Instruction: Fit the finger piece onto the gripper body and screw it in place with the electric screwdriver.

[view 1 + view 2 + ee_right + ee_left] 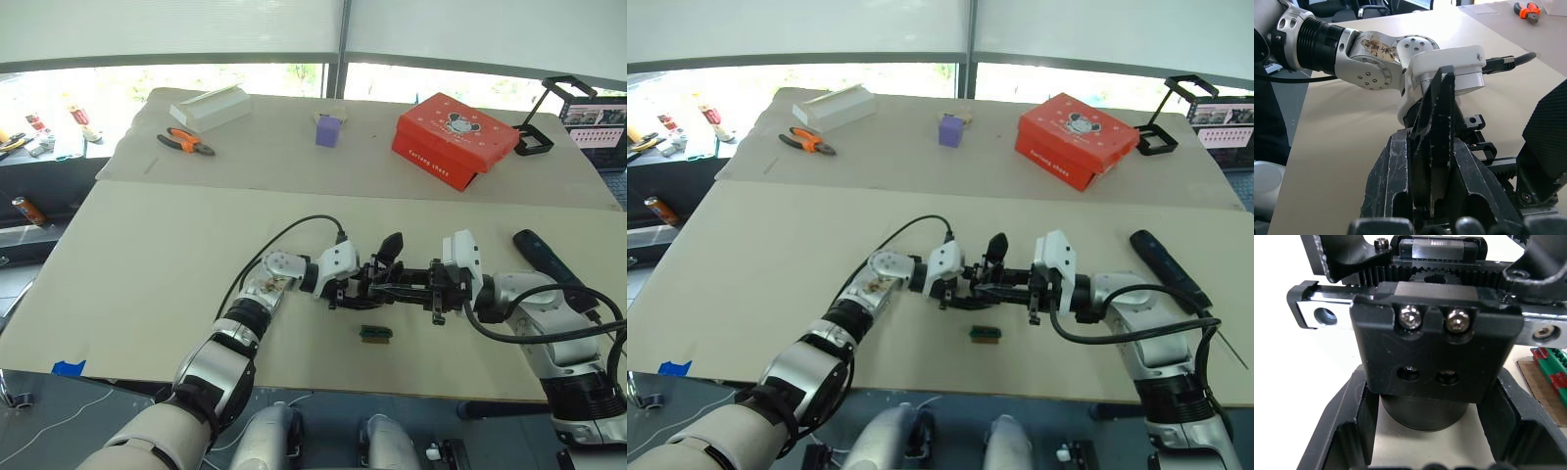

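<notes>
Two grippers met near the bench's front edge: left gripper [345,291] clamped the gripper body [1437,357], right gripper [423,290] pinched the finger piece [1434,147]; electric screwdriver [551,257] lay unused near the right edge.

- Near desk [147,274]: beige top, with a blue tape scrap [69,368] at its front left edge.
- Small green-brown block [375,334] lies flat on it, near the front edge.
- Electric screwdriver [549,262] lies on it at far right, angled.
- Far desk [274,157]: butts against the near one, greyer top.
- On it, left to right: white box [210,107], orange-handled pliers [185,142] just in front of the box, small purple block [327,129], red box [455,139], black frame stand [545,117] at the right end.
</notes>
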Robot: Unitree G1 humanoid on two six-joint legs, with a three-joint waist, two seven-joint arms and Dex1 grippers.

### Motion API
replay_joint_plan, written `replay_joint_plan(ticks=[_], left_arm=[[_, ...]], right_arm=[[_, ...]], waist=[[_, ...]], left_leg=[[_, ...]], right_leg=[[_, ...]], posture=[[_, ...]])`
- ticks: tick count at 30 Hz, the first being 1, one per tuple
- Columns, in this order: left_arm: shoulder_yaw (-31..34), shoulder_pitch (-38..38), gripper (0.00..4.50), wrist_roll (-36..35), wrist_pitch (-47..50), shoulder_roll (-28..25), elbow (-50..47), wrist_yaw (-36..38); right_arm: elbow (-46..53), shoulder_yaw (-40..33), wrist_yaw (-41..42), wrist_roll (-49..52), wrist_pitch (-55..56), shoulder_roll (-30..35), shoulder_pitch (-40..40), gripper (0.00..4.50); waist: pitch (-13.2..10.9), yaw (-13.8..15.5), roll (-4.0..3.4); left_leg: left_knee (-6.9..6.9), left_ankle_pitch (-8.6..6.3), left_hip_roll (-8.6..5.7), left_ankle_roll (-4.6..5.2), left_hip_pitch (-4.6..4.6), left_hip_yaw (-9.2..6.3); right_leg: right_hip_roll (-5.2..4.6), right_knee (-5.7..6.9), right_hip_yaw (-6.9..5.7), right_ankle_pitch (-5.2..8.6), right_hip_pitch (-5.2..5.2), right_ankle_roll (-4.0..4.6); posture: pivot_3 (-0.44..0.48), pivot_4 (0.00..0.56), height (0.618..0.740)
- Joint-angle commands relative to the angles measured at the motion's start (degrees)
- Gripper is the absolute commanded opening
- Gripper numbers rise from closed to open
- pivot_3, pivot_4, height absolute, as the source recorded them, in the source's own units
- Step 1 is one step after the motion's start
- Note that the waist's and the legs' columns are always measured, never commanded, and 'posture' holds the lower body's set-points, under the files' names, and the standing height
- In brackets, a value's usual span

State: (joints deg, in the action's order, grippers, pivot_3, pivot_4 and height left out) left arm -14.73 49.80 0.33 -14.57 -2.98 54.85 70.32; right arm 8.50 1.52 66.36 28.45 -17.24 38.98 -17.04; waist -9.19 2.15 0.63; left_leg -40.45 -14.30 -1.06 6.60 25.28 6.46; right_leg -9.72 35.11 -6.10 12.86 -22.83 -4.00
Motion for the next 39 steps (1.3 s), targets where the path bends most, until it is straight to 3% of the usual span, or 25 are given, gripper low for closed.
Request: replay_joint_plan(ticks=[1, 28, 39], left_arm=[[-0.6, -0.3, 2.3, 0.3, 0.6, 0.4, -0.9, 0.6], [-0.4, -1.0, 2.3, -0.3, 3.5, 0.2, -2.7, 1.1], [-0.3, -1.4, 2.3, -0.4, 4.4, 0.1, -3.3, 0.7]], right_arm=[[-0.4, -0.2, 0.2, -0.4, -1.5, 1.1, 0.0, 0.44], [-14.1, 7.4, 5.3, -7.8, -4.0, 3.1, -8.3, 0.44], [-11.8, 9.4, 5.0, -8.2, -5.0, 4.2, -6.7, 0.44]], waist=[[0.0, 0.0, 0.0], [0.2, -0.8, 0.02], [0.3, -0.9, 0.0]], left_leg=[[0.0, 0.0, 0.0, 0.0, 0.0, 0.0], [-0.06, -0.03, 0.02, -0.08, -0.12, -0.05], [-0.06, -0.26, 0.04, -0.46, -0.42, -0.14]], right_leg=[[0.0, 0.0, 0.0, 0.0, 0.0, 0.0], [-0.02, 0.03, -0.02, -0.02, 0.15, 0.03], [-0.08, -0.03, -0.1, -0.02, 0.49, 0.02]], posture=[[0.0, 0.15, 0.74], [0.0, 0.15, 0.74], [0.0, 0.15, 0.74]])
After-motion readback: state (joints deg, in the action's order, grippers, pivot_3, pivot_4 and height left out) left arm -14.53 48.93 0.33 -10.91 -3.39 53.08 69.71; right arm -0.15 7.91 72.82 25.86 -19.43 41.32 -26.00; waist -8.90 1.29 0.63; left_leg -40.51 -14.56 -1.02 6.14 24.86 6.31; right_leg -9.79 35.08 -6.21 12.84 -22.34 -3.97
